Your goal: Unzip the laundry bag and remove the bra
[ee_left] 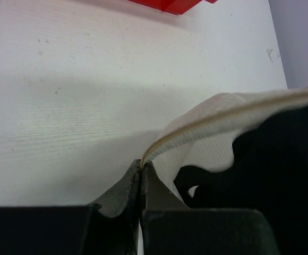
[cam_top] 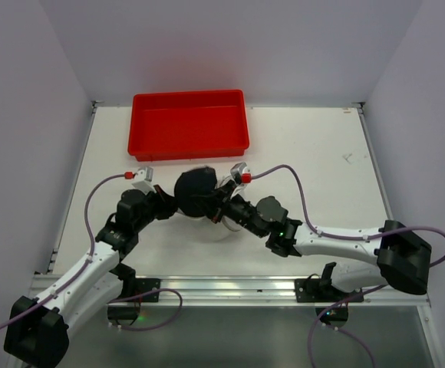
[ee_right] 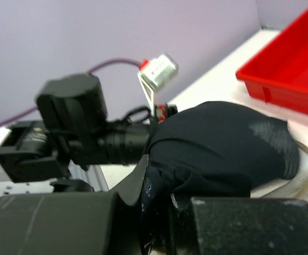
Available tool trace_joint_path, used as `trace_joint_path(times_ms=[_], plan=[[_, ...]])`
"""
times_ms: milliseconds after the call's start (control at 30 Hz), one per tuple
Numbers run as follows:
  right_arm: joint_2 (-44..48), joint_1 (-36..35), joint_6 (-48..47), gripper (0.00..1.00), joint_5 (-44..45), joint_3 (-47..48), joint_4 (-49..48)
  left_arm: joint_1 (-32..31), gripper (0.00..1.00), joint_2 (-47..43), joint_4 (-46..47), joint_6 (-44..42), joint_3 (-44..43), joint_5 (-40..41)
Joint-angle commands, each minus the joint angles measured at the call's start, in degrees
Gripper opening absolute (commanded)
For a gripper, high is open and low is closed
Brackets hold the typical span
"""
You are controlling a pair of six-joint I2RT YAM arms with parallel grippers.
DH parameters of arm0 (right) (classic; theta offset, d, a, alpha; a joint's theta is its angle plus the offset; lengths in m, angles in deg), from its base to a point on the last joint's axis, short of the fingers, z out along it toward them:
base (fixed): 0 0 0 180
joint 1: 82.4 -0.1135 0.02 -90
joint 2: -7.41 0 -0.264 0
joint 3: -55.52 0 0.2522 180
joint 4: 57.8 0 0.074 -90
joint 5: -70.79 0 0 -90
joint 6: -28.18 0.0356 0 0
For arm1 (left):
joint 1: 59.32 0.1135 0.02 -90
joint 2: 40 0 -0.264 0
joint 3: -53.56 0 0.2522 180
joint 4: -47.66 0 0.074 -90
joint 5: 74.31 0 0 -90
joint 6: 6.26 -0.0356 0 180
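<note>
bra (ee_right: 217, 143): black lump, bunched up right in front of the right hand's tips, sat on top of the bag
laundry bag (ee_left: 207, 133): white mesh, its rim ran straight out from the left hand's tips, bra bulging over it
left hand (ee_left: 142, 169): clamped tight on the bag's rim edge
right hand (ee_right: 156, 204): clenched on a fold of the bra
red tray (cam_top: 188, 123): well beyond both hands
bench (cam_top: 314, 169): white, under everything

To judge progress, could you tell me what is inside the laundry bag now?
The black bra sits in the open laundry bag, bulging over its rim; the bag's bottom beneath it is covered.
</note>
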Motion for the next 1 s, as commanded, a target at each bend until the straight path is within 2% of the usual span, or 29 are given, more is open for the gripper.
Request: trace_joint_path(times_ms=[0, 367, 500, 600, 667, 700, 800, 833, 900, 967], plan=[[3.85, 0.44, -1.72, 0.0, -0.14, -0.94, -13.97, 0.02, 0.0, -0.15, -2.45, -0.12, -0.02, 4.25], [6.58, 0.52, -4.08, 0.0, 0.73, -0.86, -15.12, 0.02, 0.0, -0.15, -2.81, 0.41, -0.9, 5.92], [7.19, 1.05, -8.65, 0.0, 6.95, 2.3, -10.04, 0.02, 0.0, -0.24, -2.63, 0.32, -1.43, 6.63], [6.84, 2.02, -12.17, 0.0, 9.95, 5.9, -7.22, 0.02, 0.13, -0.15, -2.72, 0.41, -1.78, 6.54], [5.97, 2.63, -14.8, 0.0, 13.47, 8.71, -5.9, 0.11, 0.3, -0.15, -2.81, 0.41, -1.78, 6.45], [5.53, 2.89, -15.6, 0.0, 14.61, 9.68, -5.63, 0.03, 0.44, -0.32, -2.72, 0.84, -2.04, 6.63], [2.9, 5.26, -16.48, 0.0, 17.25, 13.02, -5.63, 0.02, 0.62, -0.94, -5.0, 1.55, -2.13, 7.16], [2.02, 6.84, -15.96, 0.0, 17.0, 14.77, -5.63, 0.02, 0.74, -1.12, -5.01, 1.98, -2.22, 7.16], [-1.06, 8.34, -15.26, 0.0, 16.29, 16.53, -5.63, 0.02, 0.89, -1.56, -5.62, 2.34, -2.83, 7.16], [-3.34, 10.27, -14.56, 0.0, 16.38, 19.52, -5.63, 0.02, 0.93, -1.64, -6.49, 2.34, -3.71, 6.89]])
